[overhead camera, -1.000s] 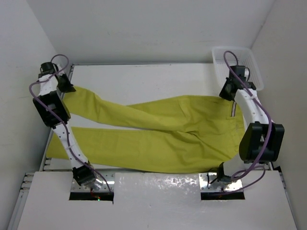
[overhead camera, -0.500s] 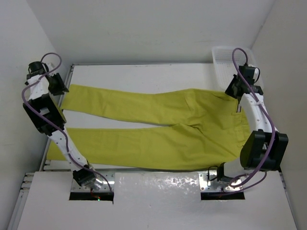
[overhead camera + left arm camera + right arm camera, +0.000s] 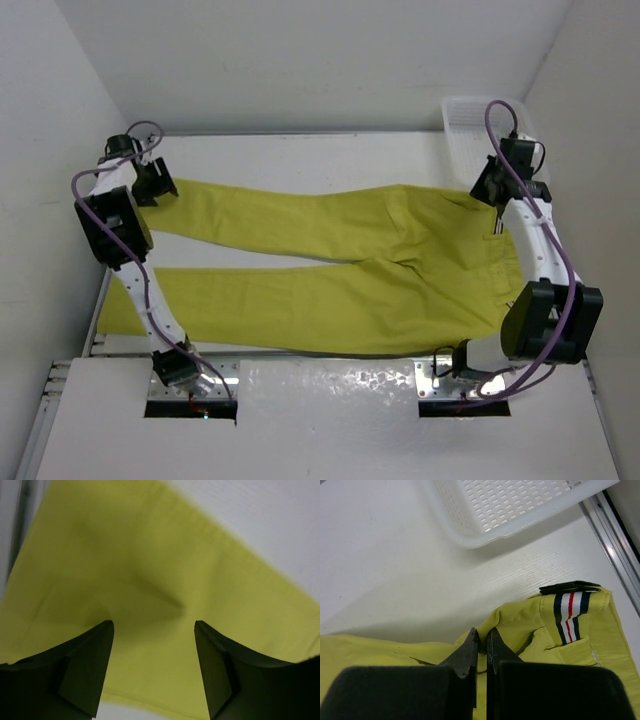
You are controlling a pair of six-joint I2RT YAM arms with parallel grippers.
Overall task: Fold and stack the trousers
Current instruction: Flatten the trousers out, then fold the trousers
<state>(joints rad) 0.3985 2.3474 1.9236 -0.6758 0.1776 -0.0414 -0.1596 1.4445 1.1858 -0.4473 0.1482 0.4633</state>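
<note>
The mustard yellow-green trousers [image 3: 350,250] lie across the table, waist at the right and both legs running left. My left gripper [image 3: 160,185] is down at the far leg's cuff end, open. In the left wrist view its gripper [image 3: 152,625] has bare cloth [image 3: 150,570] between the spread fingers and grips nothing. My right gripper [image 3: 490,188] is at the waist's far corner. In the right wrist view that gripper [image 3: 482,632] is shut on a fold of the trousers [image 3: 520,625], beside the striped trim [image 3: 570,615].
A white perforated basket [image 3: 470,112] stands at the far right corner, its rim [image 3: 485,539] just beyond the waistband. A metal rail [image 3: 620,545] runs along the table's right edge. White walls close in on the left, right and back.
The far leg was pulled straight and the waist drawn toward the far right. My left gripper then opened, let go of the cuff, and shifted a little right. The right gripper stayed shut.
</note>
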